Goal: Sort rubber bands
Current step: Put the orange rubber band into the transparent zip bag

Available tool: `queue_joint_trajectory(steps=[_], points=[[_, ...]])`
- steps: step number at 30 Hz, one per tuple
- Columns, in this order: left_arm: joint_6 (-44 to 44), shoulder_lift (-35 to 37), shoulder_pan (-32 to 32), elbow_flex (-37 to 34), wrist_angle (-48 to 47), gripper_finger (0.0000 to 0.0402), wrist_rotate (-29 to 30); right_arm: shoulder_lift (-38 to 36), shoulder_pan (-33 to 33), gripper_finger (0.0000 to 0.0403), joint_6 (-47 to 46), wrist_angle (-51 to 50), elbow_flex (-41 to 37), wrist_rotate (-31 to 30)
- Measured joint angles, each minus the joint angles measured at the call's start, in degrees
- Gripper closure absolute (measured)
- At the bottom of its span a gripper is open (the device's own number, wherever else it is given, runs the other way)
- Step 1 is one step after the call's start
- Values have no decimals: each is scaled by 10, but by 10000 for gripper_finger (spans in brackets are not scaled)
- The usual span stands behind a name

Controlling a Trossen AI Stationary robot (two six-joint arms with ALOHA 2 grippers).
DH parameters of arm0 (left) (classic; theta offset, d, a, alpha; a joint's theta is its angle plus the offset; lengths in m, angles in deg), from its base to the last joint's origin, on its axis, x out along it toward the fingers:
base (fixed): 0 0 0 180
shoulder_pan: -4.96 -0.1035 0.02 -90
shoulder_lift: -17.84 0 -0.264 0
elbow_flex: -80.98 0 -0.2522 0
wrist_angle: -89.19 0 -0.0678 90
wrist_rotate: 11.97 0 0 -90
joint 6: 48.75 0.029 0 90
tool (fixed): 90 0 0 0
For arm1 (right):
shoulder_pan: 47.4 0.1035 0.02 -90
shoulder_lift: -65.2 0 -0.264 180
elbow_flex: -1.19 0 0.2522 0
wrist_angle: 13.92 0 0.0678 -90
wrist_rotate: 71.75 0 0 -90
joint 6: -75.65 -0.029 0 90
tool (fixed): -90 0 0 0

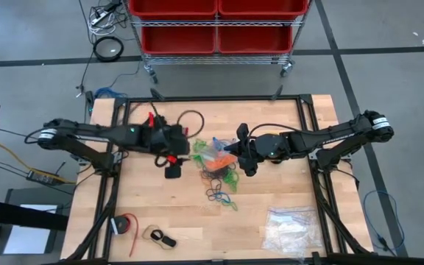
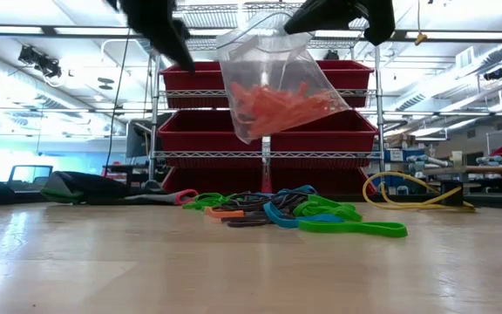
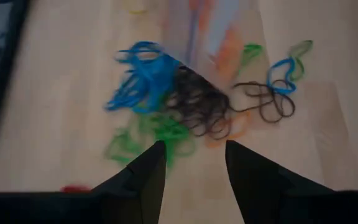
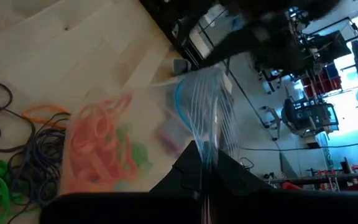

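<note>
The right gripper (image 4: 205, 163) is clamped on the top edge of a clear bag (image 2: 273, 78) of orange bands, which hangs below its jaws above the table (image 2: 103, 262). The left gripper (image 3: 191, 163) has its jaws apart and empty, just beside the bag. The loose rubber bands (image 2: 295, 214) lie piled on the table beneath both.

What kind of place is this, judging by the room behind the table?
Probably a workshop or robotics lab: a wire shelf loaded with red bins, cables on a grey floor, and workbenches with equipment under open ceiling lights.
</note>
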Motion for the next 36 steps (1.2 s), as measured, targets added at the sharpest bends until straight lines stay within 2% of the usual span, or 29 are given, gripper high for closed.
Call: queue_joint_trajectory(steps=[5,8,13,17,26,36], points=[[-26,-1,0,-156,195,229,-54,0,0,403,-2,-1,0,0],[-42,-8,-2,-244,329,229,-61,0,0,403,-2,0,0,0],[-72,-49,-15,-332,500,229,-71,0,0,403,-2,4,0,0],[-82,-100,-25,-345,549,229,-101,0,0,403,-2,12,0,0],[-70,-198,-30,-340,621,230,-130,0,0,403,-7,10,0,0],[-60,-240,-46,-339,689,231,-128,0,0,403,-11,8,0,0]])
